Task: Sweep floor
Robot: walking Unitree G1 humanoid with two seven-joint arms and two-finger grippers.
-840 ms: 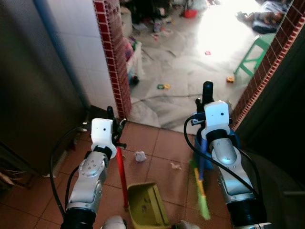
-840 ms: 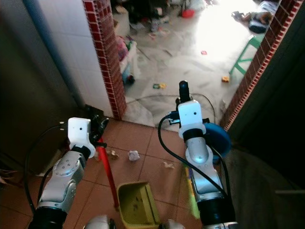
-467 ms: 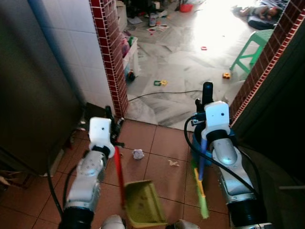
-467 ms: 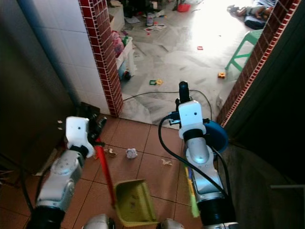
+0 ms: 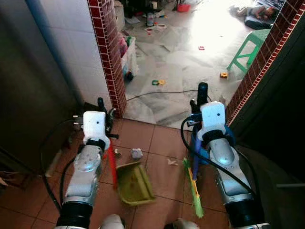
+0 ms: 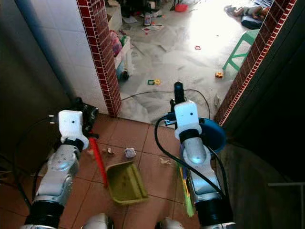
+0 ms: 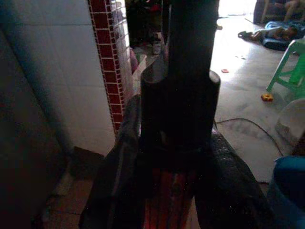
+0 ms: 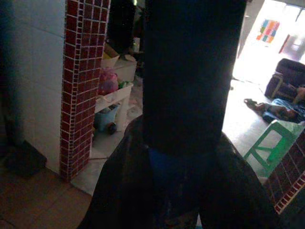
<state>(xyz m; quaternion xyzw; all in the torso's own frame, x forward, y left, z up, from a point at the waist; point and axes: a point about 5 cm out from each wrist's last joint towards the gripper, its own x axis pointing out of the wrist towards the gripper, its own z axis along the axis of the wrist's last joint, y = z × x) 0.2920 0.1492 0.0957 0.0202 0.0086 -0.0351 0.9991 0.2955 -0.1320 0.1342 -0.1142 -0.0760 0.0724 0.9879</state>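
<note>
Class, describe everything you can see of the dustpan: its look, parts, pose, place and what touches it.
The dustpan is an olive-green scoop, plastic by its look, on a long red handle. It sits tilted on the terracotta tile floor, near a crumpled white paper scrap. The left tool is shut on the handle's top. Its inside looks bare.

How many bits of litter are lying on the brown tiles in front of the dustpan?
3: a crumpled paper ball just beyond the dustpan, a scrap towards the broom, and a small scrap beside the red handle. Others may be hidden.
</note>
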